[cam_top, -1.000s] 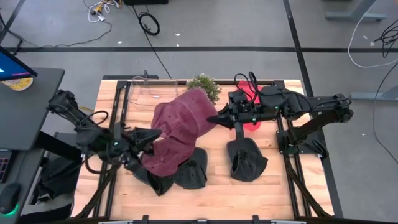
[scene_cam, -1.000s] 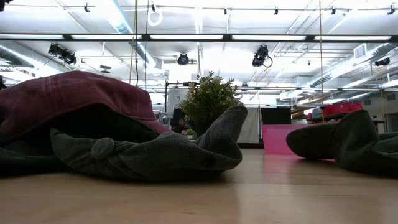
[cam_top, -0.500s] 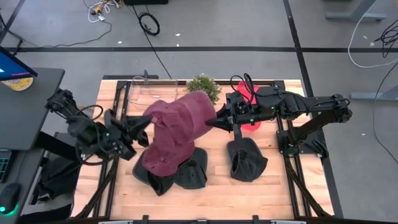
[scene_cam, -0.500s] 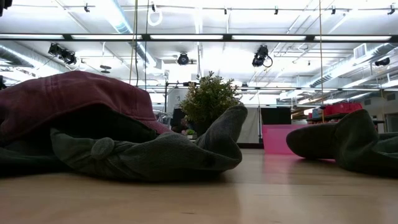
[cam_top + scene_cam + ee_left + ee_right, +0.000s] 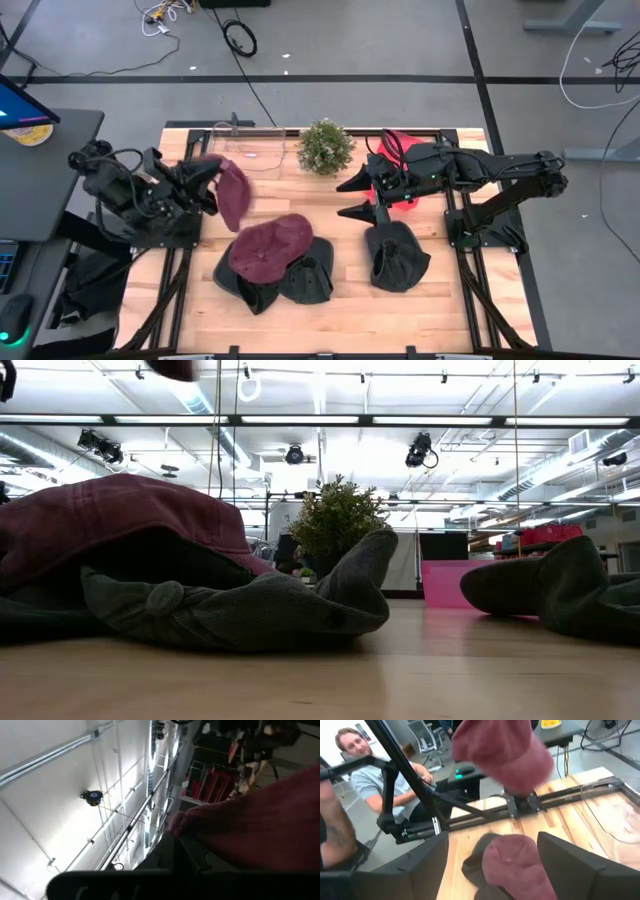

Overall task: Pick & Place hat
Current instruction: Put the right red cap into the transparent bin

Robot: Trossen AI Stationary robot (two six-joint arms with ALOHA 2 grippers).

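A maroon hat (image 5: 233,195) is held up over the table's left side by my left gripper (image 5: 212,178), which is shut on it; the same hat (image 5: 500,750) shows in the right wrist view. A second maroon hat (image 5: 270,243) rests crown up on a pile of dark hats (image 5: 300,283) at the near middle. My right gripper (image 5: 350,198) stands open in the air right of centre, with nothing between its fingers (image 5: 420,870). It points toward the left arm. My left gripper pinches an edge of the maroon hat (image 5: 185,822) between its two fingers, coming at it from the table's left and slanting slightly upward. The hat is lifted clear of the table and droops from the fingertips toward the table's middle (image 5: 238,205).
A small potted plant (image 5: 325,147) stands at the far middle, with a pink box (image 5: 400,172) under my right arm. Another dark hat (image 5: 397,257) lies at the near right. People (image 5: 375,775) sit beyond the table's left side. Bare wood (image 5: 345,300) lies along the near edge.
My right gripper has opened and let go of the maroon hat that was stretched between both grippers. My left gripper has drawn back toward the table's left and far edge, rising a little. The hat went with it and now hangs bunched at its fingers.
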